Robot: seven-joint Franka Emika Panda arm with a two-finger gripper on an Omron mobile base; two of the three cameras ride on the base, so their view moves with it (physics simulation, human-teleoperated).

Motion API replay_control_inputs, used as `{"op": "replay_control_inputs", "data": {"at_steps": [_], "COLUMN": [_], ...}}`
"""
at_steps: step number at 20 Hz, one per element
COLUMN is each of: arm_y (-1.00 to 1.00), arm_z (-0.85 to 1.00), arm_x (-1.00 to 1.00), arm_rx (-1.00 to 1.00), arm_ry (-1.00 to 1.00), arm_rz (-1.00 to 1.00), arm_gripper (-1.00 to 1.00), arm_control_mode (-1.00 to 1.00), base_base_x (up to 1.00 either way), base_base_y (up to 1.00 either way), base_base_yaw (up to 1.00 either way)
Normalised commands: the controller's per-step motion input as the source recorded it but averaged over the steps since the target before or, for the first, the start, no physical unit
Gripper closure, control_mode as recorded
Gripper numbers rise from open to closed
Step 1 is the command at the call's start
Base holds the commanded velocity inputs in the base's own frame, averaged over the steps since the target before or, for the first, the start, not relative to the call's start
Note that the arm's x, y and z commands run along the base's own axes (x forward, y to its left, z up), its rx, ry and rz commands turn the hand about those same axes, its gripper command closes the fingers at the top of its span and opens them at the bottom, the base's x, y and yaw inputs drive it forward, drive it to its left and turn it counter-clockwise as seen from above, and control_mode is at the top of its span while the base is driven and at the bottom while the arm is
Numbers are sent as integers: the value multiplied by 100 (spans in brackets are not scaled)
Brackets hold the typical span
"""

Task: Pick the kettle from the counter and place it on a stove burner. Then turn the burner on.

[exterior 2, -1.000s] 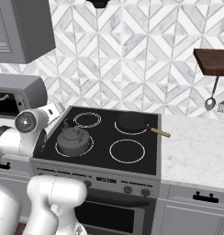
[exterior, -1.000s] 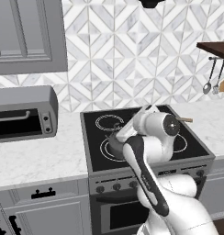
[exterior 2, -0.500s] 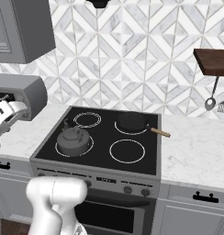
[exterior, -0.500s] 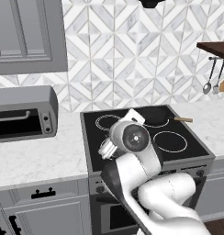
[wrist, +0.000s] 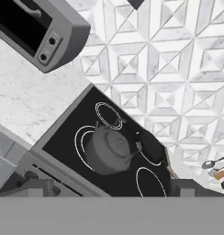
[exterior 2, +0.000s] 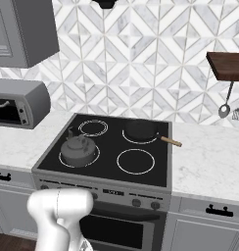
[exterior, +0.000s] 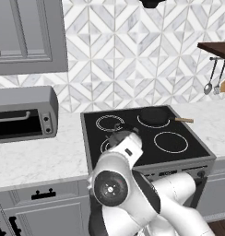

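Note:
The dark grey kettle (exterior 2: 78, 148) stands upright on the front left stove burner (exterior 2: 96, 156), whose white rings show around its base. From above, the hand view has the kettle (wrist: 107, 149) on that same stove burner (wrist: 80, 139). My gripper (wrist: 113, 190) hangs well above and in front of the stove, open, its fingertips (wrist: 38, 187) wide apart with nothing between them. In the left base view my white arm covers most of the kettle (exterior: 116, 134). The marble counter (exterior: 40, 159) lies on both sides of the stove.
A black frying pan (exterior 2: 141, 130) with a wooden handle sits on the back right burner. A toaster oven (exterior: 22, 117) stands on the left counter. Knobs (exterior 2: 136, 202) line the stove's front panel. Utensils (exterior 2: 224, 110) hang under a shelf at the right.
My arm has drawn back from over the stove towards the base and now looms close to the left camera. The kettle has stayed on its burner.

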Motion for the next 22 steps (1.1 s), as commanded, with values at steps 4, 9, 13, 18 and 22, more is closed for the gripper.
{"op": "replay_control_inputs", "data": {"at_steps": [4,9,13,18,22], "arm_y": [24,13,4,0,-1], "arm_z": [-23,-48,-66,-73,-73], "arm_x": [-22,1,18,19,19], "arm_rx": [17,35,45,43,37], "arm_ry": [-7,-16,-17,-17,-17], "arm_rz": [-10,-26,-25,-21,-13], "arm_gripper": [-100,-100,-100,-100,-100], "arm_control_mode": [-100,-100,-100,-100,-100], "base_base_x": [0,0,0,0,0], "base_base_y": [0,0,0,0,0], "base_base_yaw": [0,0,0,0,0]}}
